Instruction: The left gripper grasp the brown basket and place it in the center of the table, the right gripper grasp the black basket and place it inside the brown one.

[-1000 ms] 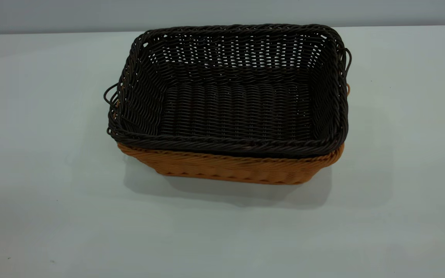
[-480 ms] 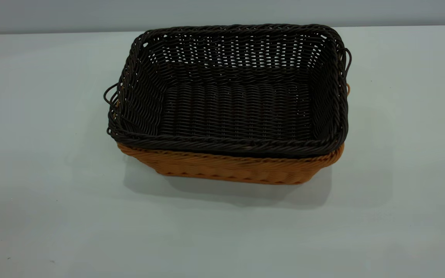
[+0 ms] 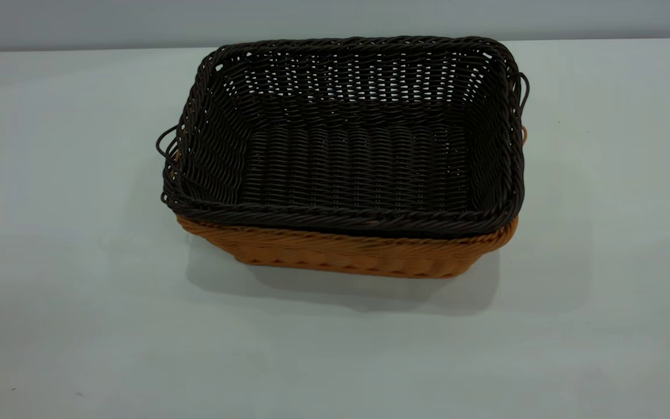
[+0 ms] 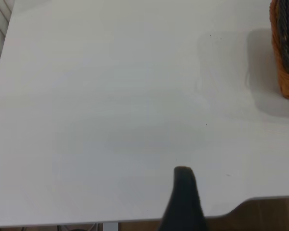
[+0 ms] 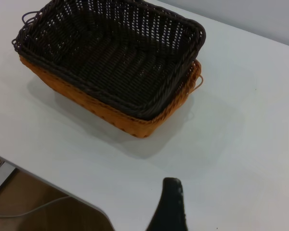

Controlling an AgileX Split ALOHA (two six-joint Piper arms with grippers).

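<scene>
**Dark basket sits nested in the tan one; my claws are off to the sides**

In the exterior view the black basket (image 3: 346, 139) sits inside the brown basket (image 3: 346, 256), in the upper middle of the frame. Its dark braided rim rides above the tan rim, so only a strip of tan weave shows along the near side. A thin dark loop handle pokes out at the left end and another at the right end. The stack rests flat on the pale worktop (image 3: 79, 291), with a soft shadow just below it.

My left claw (image 4: 184, 202) appears only in the left wrist view, as one dark finger at the bottom of the frame, above the worktop's edge. The baskets are well apart from it, clipped at the upper right edge. I cannot tell whether it is spread or pressed together.

My right claw (image 5: 168, 207) shows likewise as one dark finger at the bottom of the right wrist view. The nested baskets lie in the upper left there, untouched. Its state I cannot tell either.
</scene>
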